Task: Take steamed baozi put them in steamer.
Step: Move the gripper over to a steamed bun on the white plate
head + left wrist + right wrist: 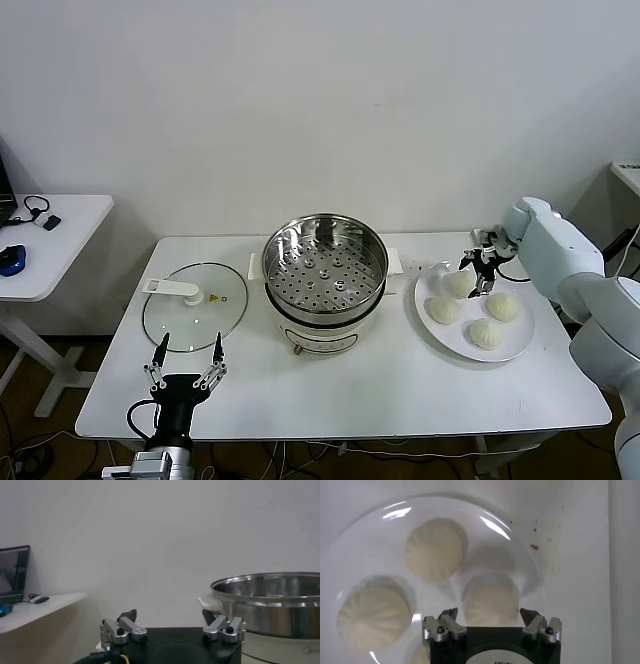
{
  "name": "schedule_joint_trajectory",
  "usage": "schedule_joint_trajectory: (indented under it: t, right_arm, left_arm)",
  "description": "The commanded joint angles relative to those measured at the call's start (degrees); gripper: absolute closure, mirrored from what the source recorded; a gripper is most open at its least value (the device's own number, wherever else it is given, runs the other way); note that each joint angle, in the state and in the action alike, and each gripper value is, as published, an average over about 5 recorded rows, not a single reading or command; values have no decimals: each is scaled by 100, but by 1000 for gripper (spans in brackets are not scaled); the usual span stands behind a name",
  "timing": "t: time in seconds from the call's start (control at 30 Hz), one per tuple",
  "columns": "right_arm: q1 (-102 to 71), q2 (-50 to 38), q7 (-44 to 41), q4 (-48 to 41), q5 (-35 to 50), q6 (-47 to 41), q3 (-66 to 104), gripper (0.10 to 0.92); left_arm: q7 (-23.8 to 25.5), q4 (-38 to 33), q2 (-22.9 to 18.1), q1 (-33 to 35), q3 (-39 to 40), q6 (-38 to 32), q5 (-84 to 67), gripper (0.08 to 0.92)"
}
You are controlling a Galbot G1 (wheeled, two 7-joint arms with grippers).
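Four baozi (473,308) plated; right end effector (481,268) above, open.

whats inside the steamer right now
Only its perforated tray shows inside the steamer; no baozi on it. Whatever lies beneath the tray is hidden. All four baozi sit on the plate, with the open right hand over one.

Steamer (324,262) polished perforated steel; baozi (502,307) matt dough; plate (520,344) glossy; lid (194,306) clear glass.
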Motion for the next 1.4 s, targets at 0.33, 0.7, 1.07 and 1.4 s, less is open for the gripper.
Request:
schedule_joint_trajectory:
  t: [0.33, 0.7, 1.07, 1.4]
  right_arm:
    - [-13, 194, 89, -330, -344, 120, 186, 203]
    - [-28, 227, 99, -434, -668, 107, 469, 203]
    - [-58, 273, 150, -412, -760, 88, 517, 310]
    - [109, 158, 42, -109, -694, 118, 323, 362]
  left_arm:
    - [-9, 19, 20, 17, -101, -37, -107, 177]
    - [-3, 22, 21, -6, -104, -41, -125, 177]
    - [4, 20, 29, -23, -84, -55, -154, 177]
    - [18, -18, 29, -35, -107, -28, -168, 177]
